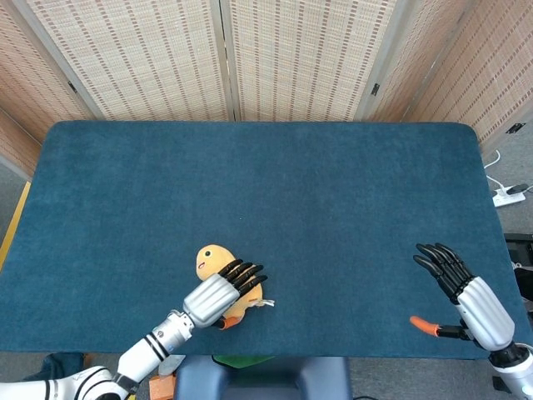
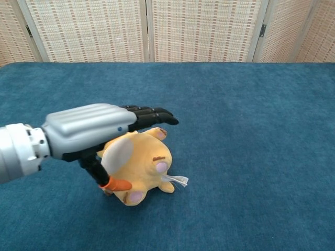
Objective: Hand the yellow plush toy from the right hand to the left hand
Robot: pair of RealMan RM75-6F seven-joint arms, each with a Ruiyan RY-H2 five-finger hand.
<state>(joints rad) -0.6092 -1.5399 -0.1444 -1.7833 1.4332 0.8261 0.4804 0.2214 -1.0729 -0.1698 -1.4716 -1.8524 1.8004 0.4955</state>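
Observation:
The yellow plush toy (image 1: 210,259) lies on its back on the blue table (image 1: 333,192), near the front edge, left of centre. My left hand (image 1: 223,292) reaches over it from the front left with its fingers stretched out straight across the toy's belly. In the chest view the left hand (image 2: 97,130) covers the toy's head, and its orange-tipped thumb hangs down beside the toy (image 2: 149,162). I see no closed grip on the toy. My right hand (image 1: 466,296) is far off at the front right, fingers spread and empty. The chest view does not show it.
Woven folding screens (image 1: 225,58) stand behind the table's far edge. A white power strip (image 1: 508,196) lies on the floor beyond the right edge. The blue cloth stretches bare behind and to the right of the toy.

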